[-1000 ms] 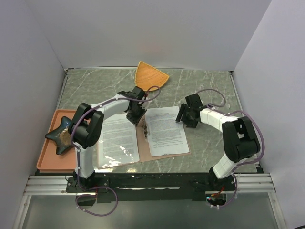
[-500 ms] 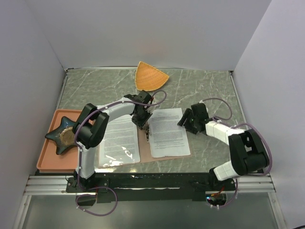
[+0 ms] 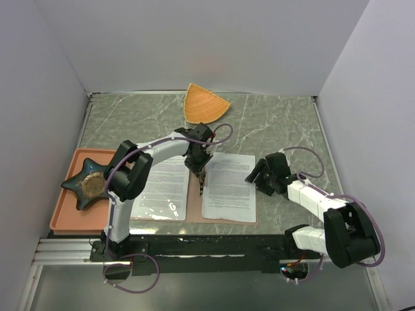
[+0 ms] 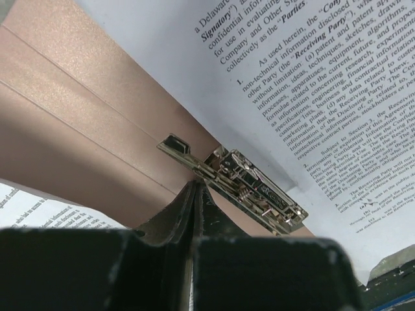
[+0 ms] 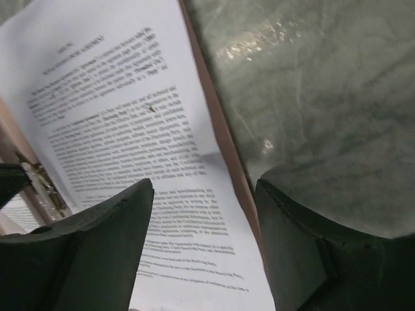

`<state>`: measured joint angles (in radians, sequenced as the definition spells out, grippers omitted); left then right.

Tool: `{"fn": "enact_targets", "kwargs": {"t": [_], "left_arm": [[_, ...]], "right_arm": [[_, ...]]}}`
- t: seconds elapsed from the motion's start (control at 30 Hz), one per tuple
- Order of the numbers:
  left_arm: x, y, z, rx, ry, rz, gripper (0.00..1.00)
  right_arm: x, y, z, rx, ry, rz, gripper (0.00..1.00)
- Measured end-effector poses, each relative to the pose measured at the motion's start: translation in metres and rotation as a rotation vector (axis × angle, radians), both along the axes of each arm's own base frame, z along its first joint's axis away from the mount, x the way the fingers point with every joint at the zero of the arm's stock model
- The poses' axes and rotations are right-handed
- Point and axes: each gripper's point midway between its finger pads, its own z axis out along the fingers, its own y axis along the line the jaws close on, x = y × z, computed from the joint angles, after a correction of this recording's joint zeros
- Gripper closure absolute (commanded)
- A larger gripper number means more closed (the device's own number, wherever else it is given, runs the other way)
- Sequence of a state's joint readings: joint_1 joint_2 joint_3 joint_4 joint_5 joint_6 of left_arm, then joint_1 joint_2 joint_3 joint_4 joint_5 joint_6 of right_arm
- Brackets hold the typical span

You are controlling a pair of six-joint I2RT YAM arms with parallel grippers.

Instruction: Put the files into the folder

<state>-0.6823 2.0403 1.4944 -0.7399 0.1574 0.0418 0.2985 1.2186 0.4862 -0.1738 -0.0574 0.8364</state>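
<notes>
On the top view the folder (image 3: 195, 206) lies open in the lower middle of the frame with the files on it, a left sheet (image 3: 162, 191) and a right sheet (image 3: 228, 188) either side of the spine. My left gripper (image 3: 200, 170) is down on the spine at centre, and my right gripper (image 3: 261, 178) sits just off the right sheet's right edge. My worry is that any sideways drag from the left arm while it presses down would slide the whole folder and skew the sheets. In the left wrist view the left gripper (image 4: 194, 188) is clenched, jaws pressed together with nothing between them. Its tip touches the near end of the metal clip (image 4: 237, 184) at mid-frame. Bare folder (image 4: 78, 123) shows at left and the right sheet (image 4: 311, 84) fills the upper right. I can't tell whether that sheet's edge runs under the clip or just beside it, so a clip that snaps back could crease the paper or leave it loose. In the right wrist view the right gripper (image 5: 202, 188) is released, jaws wide apart, holding nothing. It sits over the right sheet's (image 5: 117, 129) edge, where a thin strip of folder (image 5: 211, 97) borders the table (image 5: 311, 71). I can't tell if either finger touches the paper. Closing there could pinch sheet and card together or buckle the thin sheet.
</notes>
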Motion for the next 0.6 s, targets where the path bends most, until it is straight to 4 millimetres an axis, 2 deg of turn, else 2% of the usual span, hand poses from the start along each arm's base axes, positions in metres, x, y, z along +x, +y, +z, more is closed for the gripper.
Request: {"fn": "enact_targets", "kwargs": {"t": [0.17, 0.3, 0.43, 0.47, 0.53, 0.6], "left_arm": [[0.000, 0.001, 0.005, 0.007, 0.003, -0.004, 0.93], [0.004, 0.001, 0.024, 0.006, -0.012, -0.017, 0.92], [0.011, 0.002, 0.065, -0.031, -0.071, -0.026, 0.91], [0.013, 0.005, 0.081, -0.049, -0.097, -0.026, 0.89], [0.015, 0.014, 0.105, -0.074, -0.142, -0.020, 0.89], [0.019, 0.032, 0.128, -0.104, -0.200, 0.010, 0.90]], "right_arm": [[-0.013, -0.008, 0.003, -0.037, 0.041, -0.001, 0.25], [-0.006, -0.007, 0.022, -0.046, 0.022, 0.011, 0.24], [0.005, -0.004, 0.041, -0.041, -0.028, 0.026, 0.27], [0.007, -0.002, 0.045, -0.035, -0.036, 0.033, 0.29], [0.012, 0.003, 0.050, -0.020, -0.055, 0.057, 0.35], [0.023, 0.015, 0.059, 0.011, -0.070, 0.102, 0.39]]}}
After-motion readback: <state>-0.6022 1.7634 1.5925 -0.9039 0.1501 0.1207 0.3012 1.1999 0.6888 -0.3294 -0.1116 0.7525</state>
